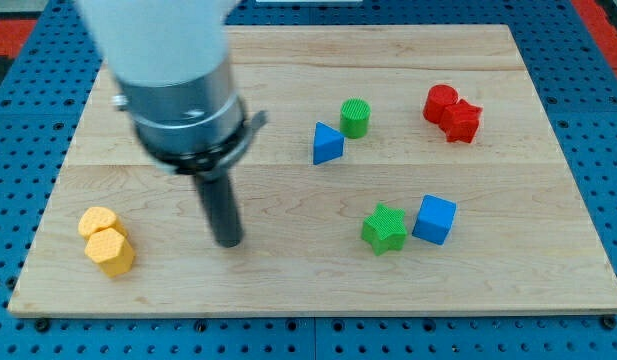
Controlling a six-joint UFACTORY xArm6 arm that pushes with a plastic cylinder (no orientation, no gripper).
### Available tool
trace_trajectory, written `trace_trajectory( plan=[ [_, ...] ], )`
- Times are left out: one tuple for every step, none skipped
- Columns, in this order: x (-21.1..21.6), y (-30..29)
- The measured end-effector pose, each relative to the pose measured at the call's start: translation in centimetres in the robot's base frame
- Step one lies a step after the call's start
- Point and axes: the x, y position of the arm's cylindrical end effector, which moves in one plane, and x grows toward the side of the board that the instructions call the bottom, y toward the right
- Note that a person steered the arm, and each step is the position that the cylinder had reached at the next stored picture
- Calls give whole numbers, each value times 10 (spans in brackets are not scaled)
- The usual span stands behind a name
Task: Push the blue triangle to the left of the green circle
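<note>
Blue triangle [327,143]: on the wooden board [288,80], a little toward the view's top of centre, lying just to the view's lower left of the green circle, the two nearly touching.
Green circle [355,118]: short upright cylinder, toward the view's upper right of the triangle.
My tip [228,241]: lower end of the dark rod, resting on the board well to the view's lower left of the triangle, touching no block.
Fingers: the arm has none, only the bare rod, holding nothing.
Green star [384,228]: lower right area, beside the blue cube [434,219].
Red blocks [452,112]: two, touching, near the view's upper right.
Yellow blocks [105,241]: two, touching, near the view's lower left, apart from the tip.
</note>
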Motion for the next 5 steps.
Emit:
trace_trajectory(
  plan=[
    [-23, 89],
    [-49, 110],
    [-84, 142],
    [-115, 102],
    [-135, 36]
  ],
)
